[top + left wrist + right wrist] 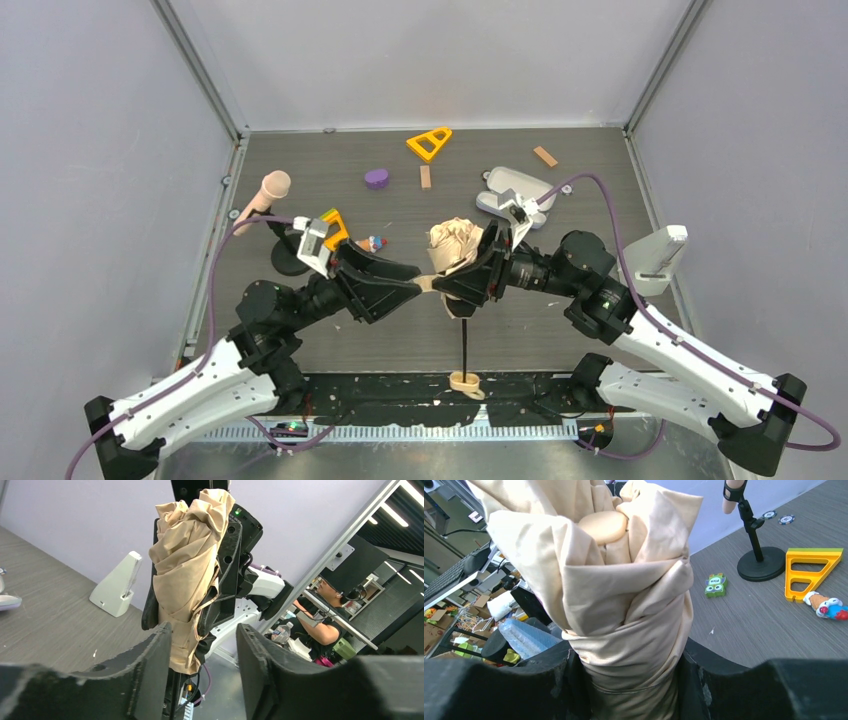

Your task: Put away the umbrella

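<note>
Right hand is clamped around the gathered canopy of the umbrella, with one black finger pressed against each side of the pale beige fabric bundle. The cloth rises out of this grip in loose folds, and a round tan cap shows among them at the top. Seen from above, a thin black shaft runs from under this hand back toward the arm bases. It ends in a small tan handle at the near edge of the grey wood-grain worktop.

Left hand faces the right hand almost fingertip to fingertip. Its two fingers stand apart with a clear gap between them and grip nothing. The lower end of the fabric hangs just beyond its fingertips, close to one finger. It is unclear whether that finger touches the cloth.

Past the right hand's fingertips, a microphone stand rests on the worktop. Near it are a yellow triangle frame, a small green block and a little toy figure. Past the left hand's fingertips and off to one side stands a white wedge-shaped holder.
</note>
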